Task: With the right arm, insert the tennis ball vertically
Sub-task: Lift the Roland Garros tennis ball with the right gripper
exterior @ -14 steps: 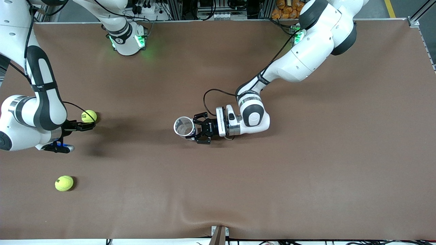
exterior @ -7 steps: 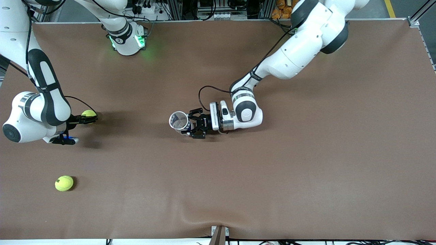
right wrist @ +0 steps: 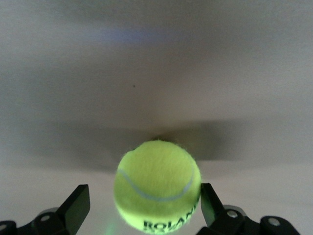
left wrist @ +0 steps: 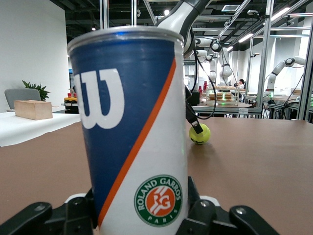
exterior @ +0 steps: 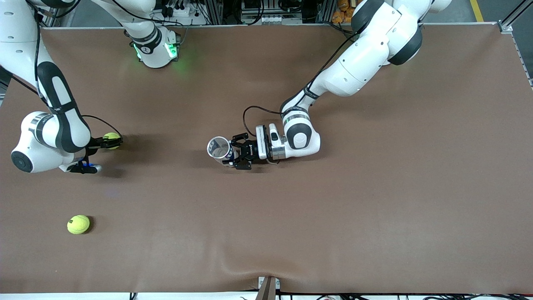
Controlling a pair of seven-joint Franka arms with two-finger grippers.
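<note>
A yellow-green tennis ball (exterior: 111, 138) lies on the brown table at the right arm's end. My right gripper (exterior: 109, 142) is low around it, open. In the right wrist view the ball (right wrist: 157, 185) sits between the black fingers (right wrist: 78, 205), touching one, with a gap to the other. My left gripper (exterior: 234, 153) is shut on an upright blue, white and orange ball can (exterior: 219, 149) at the table's middle, open mouth up. The left wrist view shows the can (left wrist: 129, 127) close up, with the ball (left wrist: 199, 133) and my right gripper past it.
A second tennis ball (exterior: 78, 224) lies nearer the front camera at the right arm's end of the table. The right arm's base (exterior: 154, 48) stands at the table's back edge.
My right gripper has come down around the ball, still open. My left gripper shifted the can slightly toward the right arm's end, then held still.
</note>
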